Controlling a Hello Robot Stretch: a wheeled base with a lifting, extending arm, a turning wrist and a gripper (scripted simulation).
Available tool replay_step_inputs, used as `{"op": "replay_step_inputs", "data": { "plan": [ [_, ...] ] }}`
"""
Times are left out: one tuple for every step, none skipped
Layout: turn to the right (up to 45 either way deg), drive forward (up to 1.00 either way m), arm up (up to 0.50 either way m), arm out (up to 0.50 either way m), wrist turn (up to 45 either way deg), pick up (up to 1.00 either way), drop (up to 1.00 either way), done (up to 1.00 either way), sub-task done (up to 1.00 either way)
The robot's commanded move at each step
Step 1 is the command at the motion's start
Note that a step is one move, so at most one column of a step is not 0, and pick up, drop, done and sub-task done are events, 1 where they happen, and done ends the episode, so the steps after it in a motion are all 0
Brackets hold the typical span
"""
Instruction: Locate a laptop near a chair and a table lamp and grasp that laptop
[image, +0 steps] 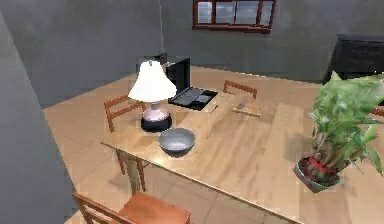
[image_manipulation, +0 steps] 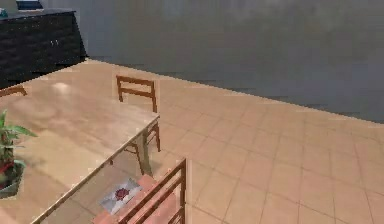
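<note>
Table (image: 230, 150): we are seeing it reaching away ahead of the robot. Its long side (image_manipulation: 70, 130) is lying on the side where the arm reaches, so we are judging the base must drive along it.
Cabinet (image: 358, 55): it is standing dark against the far wall, toward the arm's side.
Plant (image: 340, 125): it is sitting in its pot near the middle of the table's length, out of the way of the seats.
Chairs: one (image: 122, 108) is standing pushed to the table edge next to the lamp, another (image: 240, 89) at the far end, as at a working place.
Table lamp (image: 152, 92): it is standing upright on the table, just beside the laptop.
Laptop (image: 187, 88): it is resting at the table's far end with the lid raised, facing a seat. We are judging it far beyond what the arm can reach.
Bowl (image: 177, 141): it is sitting near the lamp's base.
Views: the forward view is giving us the lamp, laptop and bowl. The arm side view is adding a chair (image_manipulation: 138, 95) on the table's other edge and free floor beyond.
Gripper: we cannot tell its state.
</note>
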Motion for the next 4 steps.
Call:
{"op": "replay_step_inputs", "data": {
  "plan": [
    [-45.0, 0.00, 0.00, 0.00, 0.0, 0.00, 0.00, 0.00, 0.00],
    [-45.0, 0.00, 0.00, 0.00, 0.0, 0.00, 0.00, 0.00, 0.00],
    [-45.0, 0.00, 0.00, 0.00, 0.0, 0.00, 0.00, 0.00, 0.00],
    [-15.0, 0.00, 0.00, 0.00, 0.0, 0.00, 0.00, 0.00, 0.00]
  ]
}}
